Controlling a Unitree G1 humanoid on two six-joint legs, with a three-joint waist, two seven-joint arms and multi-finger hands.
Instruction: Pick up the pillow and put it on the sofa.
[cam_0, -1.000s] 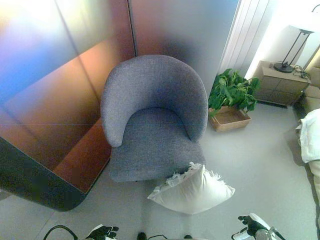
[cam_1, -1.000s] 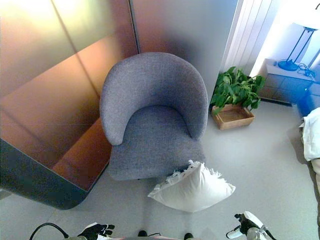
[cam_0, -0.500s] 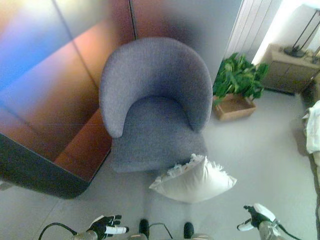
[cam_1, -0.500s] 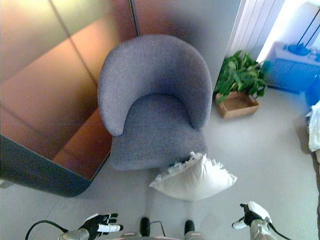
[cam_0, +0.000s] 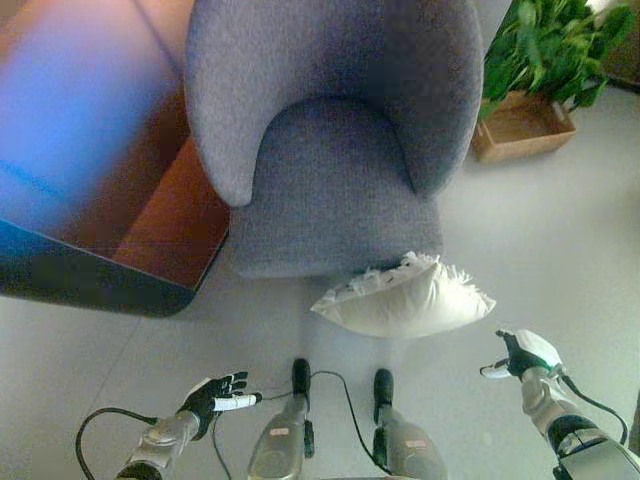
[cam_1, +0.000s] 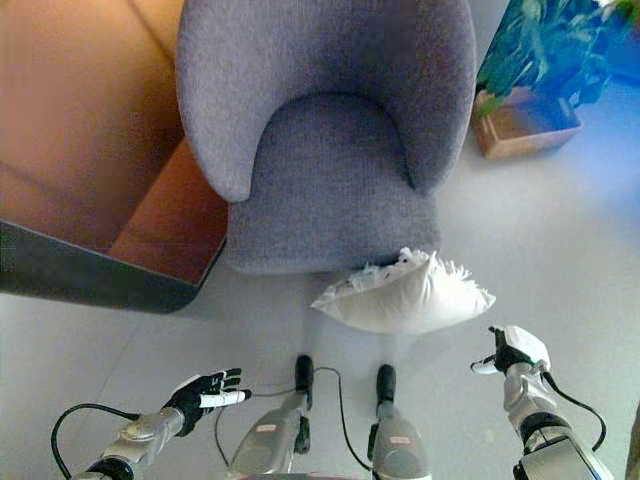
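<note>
Dark-fingered and white-tipped, the left hand (cam_0: 214, 393) hovers low over the pale grey floor (cam_0: 560, 250) with its fingers spread loosely and holding nothing, well apart from the pillow and off to its left. The right hand (cam_0: 524, 353) hangs at the opposite side, white-covered fingers relaxed and empty, just below and right of the pillow's right corner without touching it. Between and beyond both hands, the white fringed square pillow (cam_0: 405, 300) lies on the floor, leaning against the front edge of the grey fabric tub armchair (cam_0: 330, 150). Left of the chair runs a reddish-brown wooden panel (cam_1: 110, 140) with a dark lower edge. Farther right, a leafy green plant (cam_0: 545, 45) sits in a shallow wooden box (cam_0: 520, 125).
</note>
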